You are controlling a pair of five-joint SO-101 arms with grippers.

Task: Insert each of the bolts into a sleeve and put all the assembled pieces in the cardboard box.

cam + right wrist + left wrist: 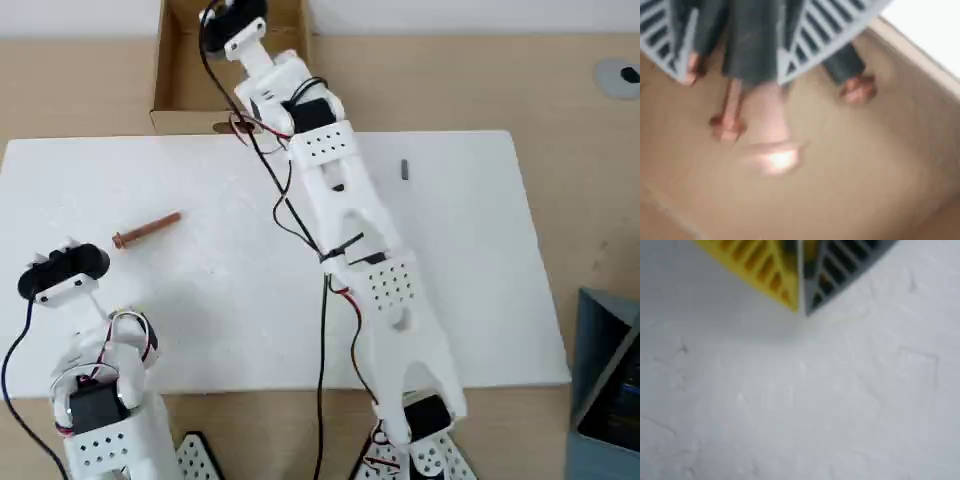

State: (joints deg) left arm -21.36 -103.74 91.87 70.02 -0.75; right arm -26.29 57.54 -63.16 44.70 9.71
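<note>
Now the right gripper [735,70], open after letting go of a sleeved bolt [752,50], hangs low inside the cardboard box [185,120], so opening the jaws to drop it comes next; the left gripper [800,307] sits closed and empty near the loose bolt [146,229].

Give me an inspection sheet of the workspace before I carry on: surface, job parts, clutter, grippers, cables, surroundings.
Surface: white foam board on a wooden table.
Job's things: one bare bolt and one sleeve lie far apart on the board. The cardboard box at the far edge holds finished pieces.
Clutter: nothing seen.
Grippers: left gripper shut, empty, over the board. Right gripper inside the box, open, with an assembled piece released.
Cables: black and red wires hang loose along the right arm.
Surroundings: grey bin and grey disc beside the board.
</note>
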